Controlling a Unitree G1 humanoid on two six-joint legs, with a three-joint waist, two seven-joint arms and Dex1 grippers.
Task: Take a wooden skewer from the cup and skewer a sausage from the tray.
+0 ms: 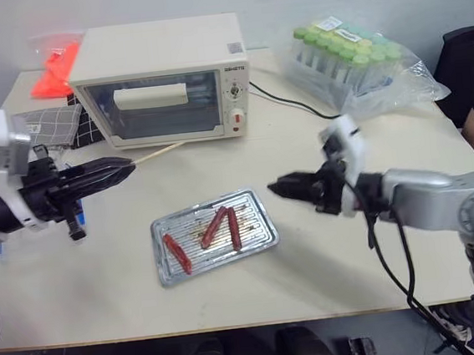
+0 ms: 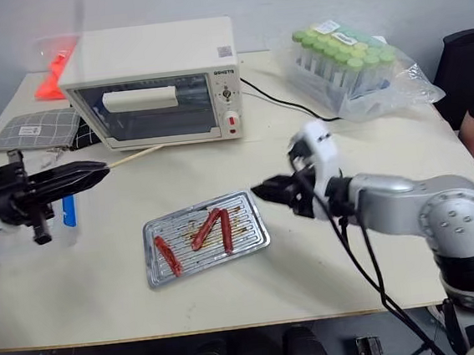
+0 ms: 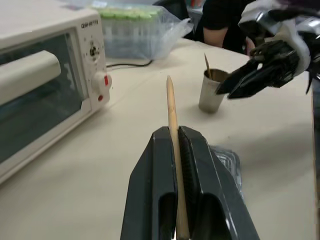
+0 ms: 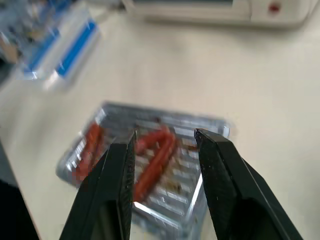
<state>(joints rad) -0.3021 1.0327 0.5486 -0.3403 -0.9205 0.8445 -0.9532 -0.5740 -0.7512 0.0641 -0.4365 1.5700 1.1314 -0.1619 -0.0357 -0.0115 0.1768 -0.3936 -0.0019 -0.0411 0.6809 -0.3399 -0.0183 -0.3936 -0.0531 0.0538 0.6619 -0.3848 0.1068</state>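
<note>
The small grey metal cup [image 3: 212,91] is partly covered by the black fingers of the right gripper [image 3: 223,89]. The pale wooden skewer [image 3: 174,150] is hidden at its rear end between the left gripper's [image 3: 178,145] fingers. The clear plastic box with blue clasps [image 4: 60,47] is blurred and cut off by the edge.

Even, bright overhead light on my head views; soft shadows under the tray [image 1: 263,225] and arms on the pale surface [image 1: 354,258]. A little glare off the oven [image 1: 160,80] glass. My right wrist feed is smeared with blur, sausages fuzzy; left wrist view sharp up close, background softer.
</note>
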